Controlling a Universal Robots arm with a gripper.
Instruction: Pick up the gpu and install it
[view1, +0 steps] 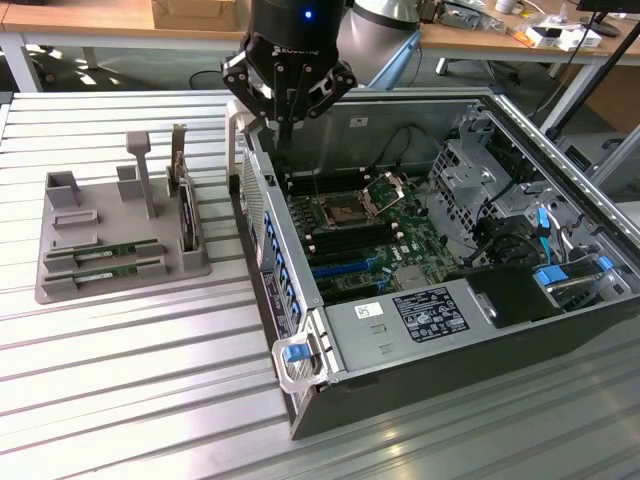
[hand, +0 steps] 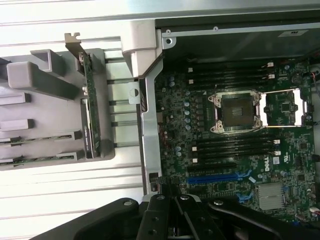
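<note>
Two long, thin green sticks lie side by side in a grey holder (view1: 60, 285) on the slatted table, at the exterior view's left. I take the nearer stick as a memory module (view1: 105, 268) (hand: 35, 161); its twin (view1: 100, 250) (hand: 37, 138) lies just behind it. My gripper (view1: 286, 128) (hand: 176, 202) hangs shut and holds nothing. It is above the open computer case's wall (view1: 262, 215), on the side nearest the holder and well apart from the sticks. Below it lies the motherboard (view1: 360, 235) (hand: 235, 130) with dark memory slots and blue slots.
A dark upright card with a metal bracket (view1: 184, 205) (hand: 89, 107) stands in the holder beside the case. Grey posts (view1: 142, 170) rise from the holder. The open case holds drive cages (view1: 470, 175), cables and a black power unit (view1: 430, 310). Desks stand behind.
</note>
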